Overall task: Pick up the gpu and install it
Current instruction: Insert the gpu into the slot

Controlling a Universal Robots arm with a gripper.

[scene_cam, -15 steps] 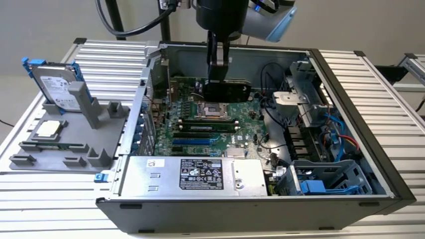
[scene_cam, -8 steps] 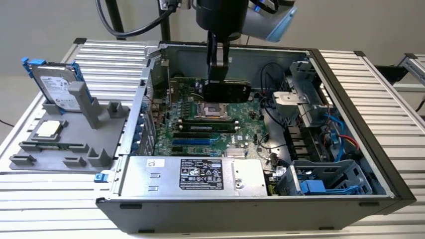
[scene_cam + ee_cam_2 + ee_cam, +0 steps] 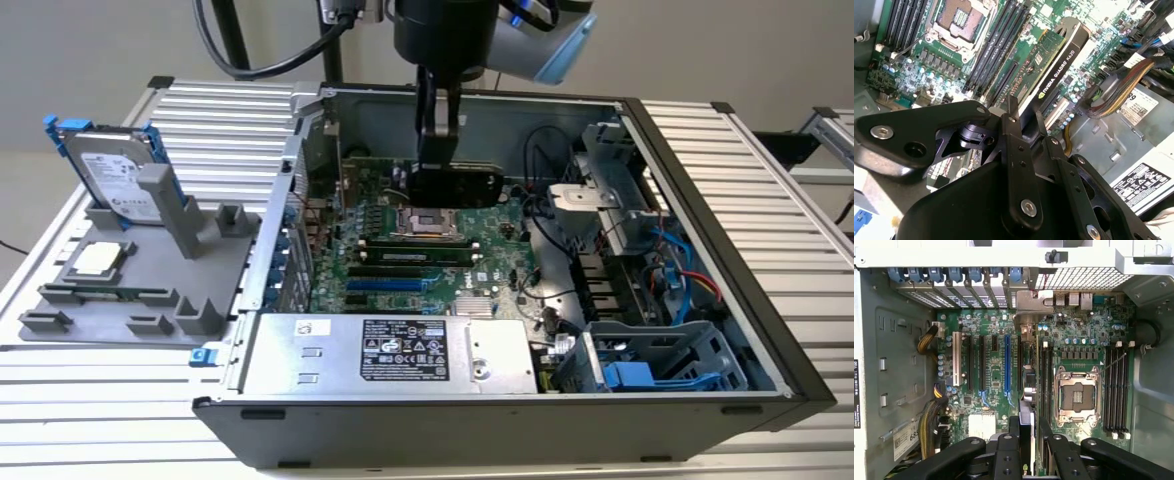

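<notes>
The open computer case (image 3: 534,435) lies on its side on the slatted worktop (image 3: 761,170), and the arm comes down into it from twelve o'clock in the exterior view. Its pincer (image 3: 438,160) is clamped on the gpu (image 3: 457,186). The second wrist view shows a finger (image 3: 1011,117) on each flat face, with the black shroud and green board running out from between them. The card hangs on edge over the motherboard (image 3: 400,275), just at twelve o'clock of the bare processor socket (image 3: 434,221). Whether its lower edge touches the board I cannot tell. Inside the case, the silver power supply (image 3: 387,355) sits at six o'clock. Out at nine o'clock of the case, a grey holder (image 3: 80,315) carries a hard drive (image 3: 114,175) with blue rails, standing upright.
</notes>
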